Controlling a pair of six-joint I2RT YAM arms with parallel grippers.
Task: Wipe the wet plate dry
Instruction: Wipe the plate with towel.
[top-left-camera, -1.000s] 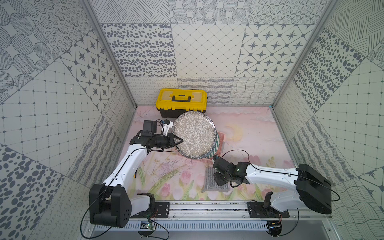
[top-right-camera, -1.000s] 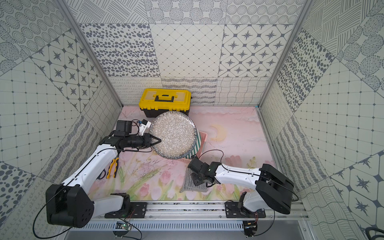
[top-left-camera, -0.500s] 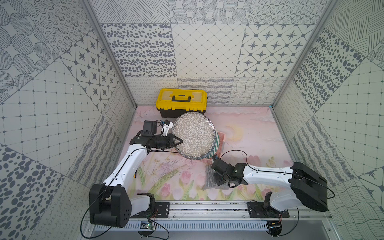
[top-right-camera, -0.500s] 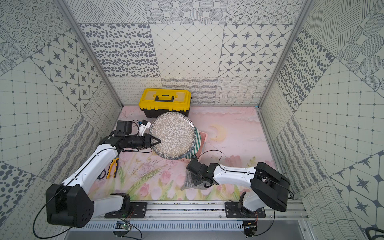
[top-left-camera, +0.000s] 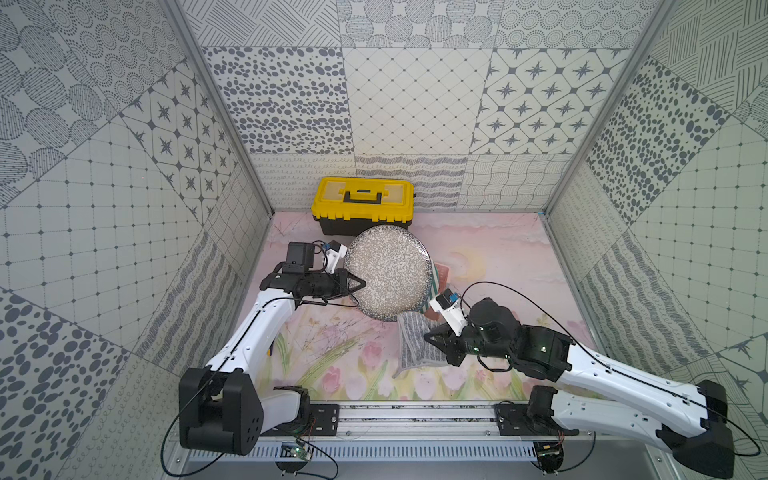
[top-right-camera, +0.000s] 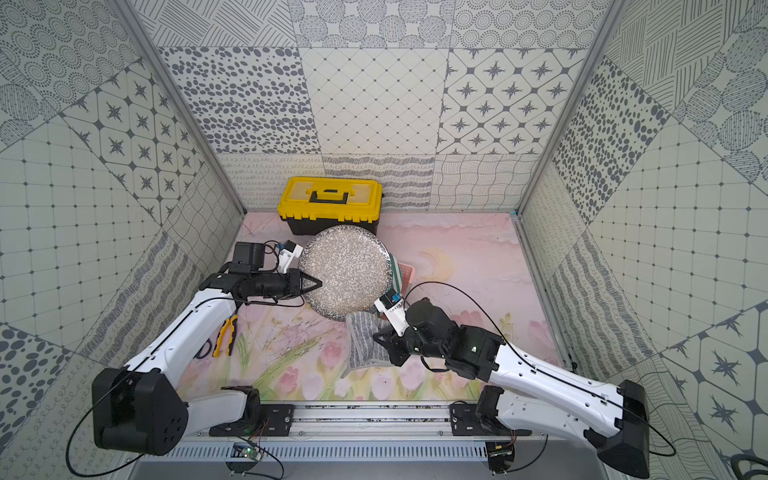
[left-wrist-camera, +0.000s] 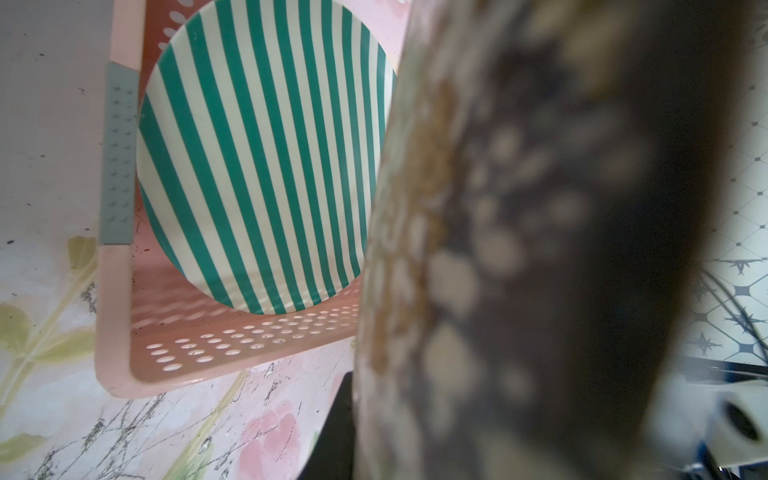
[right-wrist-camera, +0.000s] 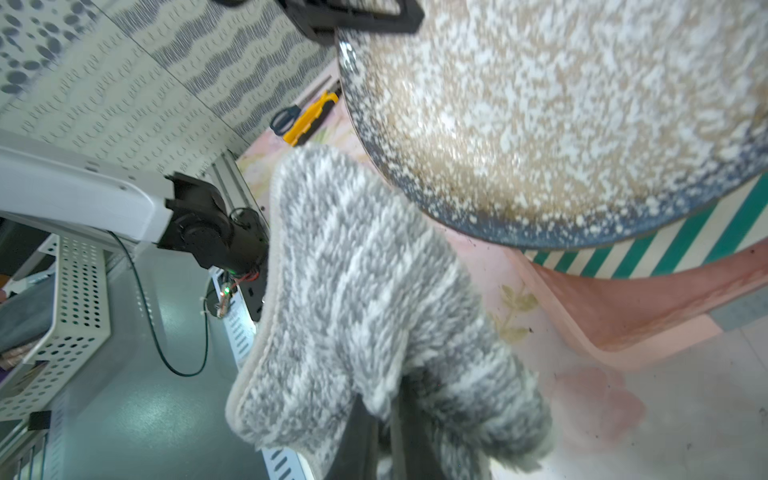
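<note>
left fingers (top-left-camera: 355, 284): you have them pinched on the rim of the round speckled grey-and-cream plate (top-left-camera: 388, 274).
plate: held tilted above the floral worktop (top-left-camera: 332, 357), partly over the pink perforated plastic rack (left-wrist-camera: 120, 316).
right fingers (top-left-camera: 436, 333): pressed together on the fluffy grey-and-white cloth (right-wrist-camera: 365, 291).
cloth: bunched in that grip, just beside the plate's near rim; you cannot tell if they touch.
rack: a green-and-white striped plate (left-wrist-camera: 257, 166) leans inside.
back wall: yellow plastic toolbox (top-left-camera: 363, 199).
</note>
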